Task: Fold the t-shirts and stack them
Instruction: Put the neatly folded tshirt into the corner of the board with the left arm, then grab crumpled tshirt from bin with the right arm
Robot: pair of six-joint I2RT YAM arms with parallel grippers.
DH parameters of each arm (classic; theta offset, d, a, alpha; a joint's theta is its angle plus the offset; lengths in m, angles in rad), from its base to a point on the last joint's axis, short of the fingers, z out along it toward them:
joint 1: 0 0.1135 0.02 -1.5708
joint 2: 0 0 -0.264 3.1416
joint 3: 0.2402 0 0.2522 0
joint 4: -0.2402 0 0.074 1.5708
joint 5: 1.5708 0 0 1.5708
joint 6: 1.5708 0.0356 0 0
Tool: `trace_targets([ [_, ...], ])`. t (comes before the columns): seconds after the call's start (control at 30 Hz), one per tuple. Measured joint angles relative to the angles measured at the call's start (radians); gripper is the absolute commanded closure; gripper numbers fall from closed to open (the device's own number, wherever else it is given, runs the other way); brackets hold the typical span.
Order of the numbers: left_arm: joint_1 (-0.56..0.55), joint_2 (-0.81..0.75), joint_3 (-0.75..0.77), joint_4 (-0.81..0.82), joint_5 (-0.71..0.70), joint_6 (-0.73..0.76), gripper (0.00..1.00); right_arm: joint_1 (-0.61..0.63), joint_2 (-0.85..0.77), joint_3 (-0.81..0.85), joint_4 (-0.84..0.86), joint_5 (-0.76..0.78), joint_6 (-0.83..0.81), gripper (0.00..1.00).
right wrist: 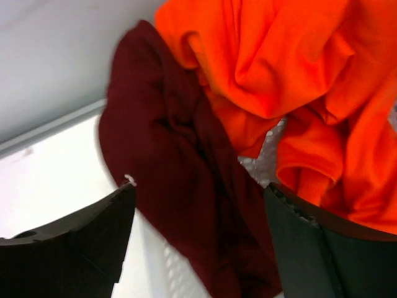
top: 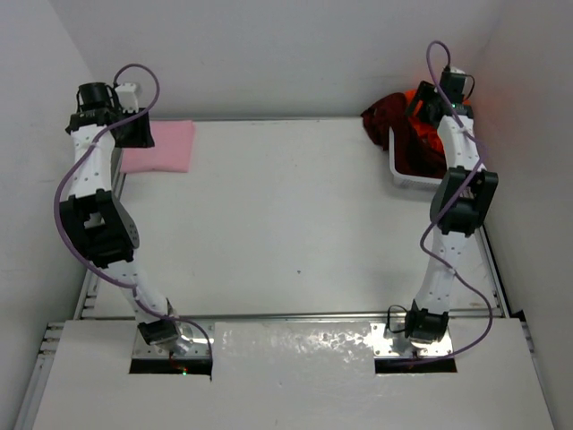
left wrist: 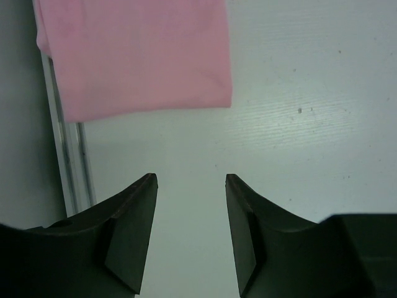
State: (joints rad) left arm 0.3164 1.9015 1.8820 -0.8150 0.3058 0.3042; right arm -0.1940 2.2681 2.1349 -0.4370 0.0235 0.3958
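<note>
we see the pink t-shirt point(top: 159, 146) folded into a flat rectangle at the far left corner of the table point(top: 295, 206), right beside the left edge rail. the left claw point(left wrist: 191, 181) hangs over bare tabletop near the shirt's front edge, its jaws apart with nothing between them, clear of the cloth. at the far right, the white basket point(top: 405, 179) holds the orange t-shirt point(right wrist: 279, 56) in a crumpled heap, and the maroon t-shirt point(right wrist: 180, 186) spills over the basket's left rim. the right claw point(right wrist: 200, 189) hovers there, jaws spread wide, with maroon cloth below the gap and unclamped.
</note>
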Motion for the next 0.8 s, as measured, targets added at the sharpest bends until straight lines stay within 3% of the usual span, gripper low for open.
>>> trace_targets([
  [0.07, 0.0, 0.0, -0.015, 0.001, -0.01, 0.001, 0.54, 0.002, 0.046, 0.009, 0.025, 0.01, 0.003, 0.3],
  [0.27, 0.0, 0.0, -0.083, 0.01, -0.027, -0.001, 0.54, -0.001, 0.05, -0.096, 0.125, -0.093, 0.042, 0.39],
  [0.37, 0.0, 0.0, -0.091, 0.011, -0.029, -0.008, 0.54, 0.0, 0.005, -0.224, 0.171, -0.117, 0.081, 0.4],
  [0.4, 0.0, 0.0, -0.091, 0.014, -0.029, -0.011, 0.54, 0.0, 0.003, -0.243, 0.171, -0.118, 0.095, 0.35],
  [0.57, 0.0, 0.0, -0.091, 0.024, -0.033, -0.017, 0.54, 0.004, 0.031, -0.235, 0.138, -0.057, 0.13, 0.37],
  [0.6, 0.0, 0.0, -0.091, 0.027, -0.035, -0.018, 0.54, 0.004, 0.033, -0.235, 0.137, -0.043, 0.132, 0.42],
  [0.63, 0.0, 0.0, -0.091, 0.028, -0.036, -0.018, 0.54, 0.004, 0.035, -0.235, 0.137, -0.028, 0.135, 0.55],
  [0.73, 0.0, 0.0, -0.091, 0.032, -0.039, -0.018, 0.54, 0.004, 0.037, -0.235, 0.14, -0.019, 0.145, 0.77],
  [0.8, 0.0, 0.0, -0.091, 0.032, -0.04, -0.018, 0.54, 0.004, 0.041, -0.235, 0.154, -0.035, 0.15, 0.96],
])
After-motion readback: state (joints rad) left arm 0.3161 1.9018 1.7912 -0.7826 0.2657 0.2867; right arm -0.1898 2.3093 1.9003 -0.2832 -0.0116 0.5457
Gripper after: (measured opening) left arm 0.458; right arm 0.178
